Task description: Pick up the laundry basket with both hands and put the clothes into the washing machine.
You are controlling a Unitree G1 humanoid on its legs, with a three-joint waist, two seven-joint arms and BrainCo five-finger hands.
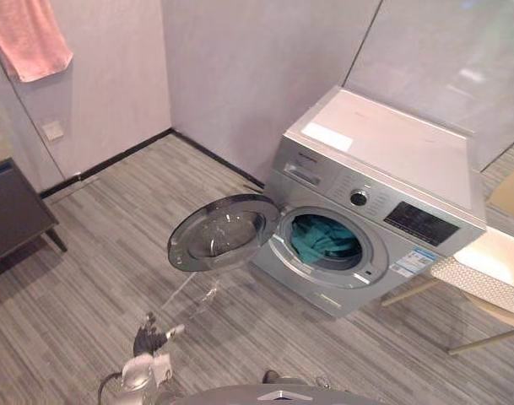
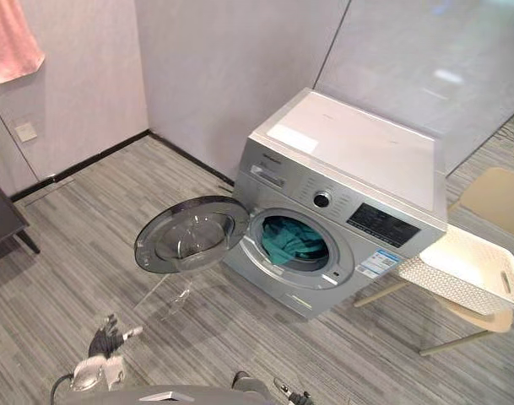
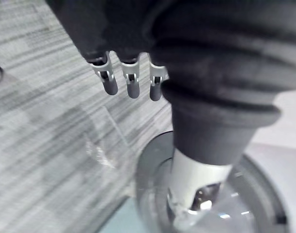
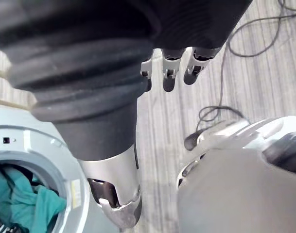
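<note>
from my seat i see the silver-grey front-loading washing machine (image 1: 370,181) standing in the corner of the room on the grey striped plank floor (image 1: 88,278). its round glass-and-grey door (image 1: 219,236) is swung wide open toward the robot's left. a bunched teal cloth (image 1: 324,240) lies inside the drum, showing through the round opening, and it also shows in the right wrist view (image 4: 21,204).

the white perforated plastic laundry basket (image 2: 459,274) sits on a pale wooden chair (image 2: 489,198) just beside the machine on the robot's right, well apart from both hands.

the left hand (image 1: 147,339) hangs low over the floor, short of the open door. in its wrist view its fingers (image 3: 132,82) are straight and point down with nothing between them, so it is open and holds nothing. the right hand (image 4: 168,77) also hangs over the floor, near the front of the machine, with its fingers relaxed and nothing in them.

a pink towel (image 1: 29,38) hangs on the wall at the far left, and a dark cabinet on slanted legs (image 1: 12,211) stands below it against that wall.
</note>
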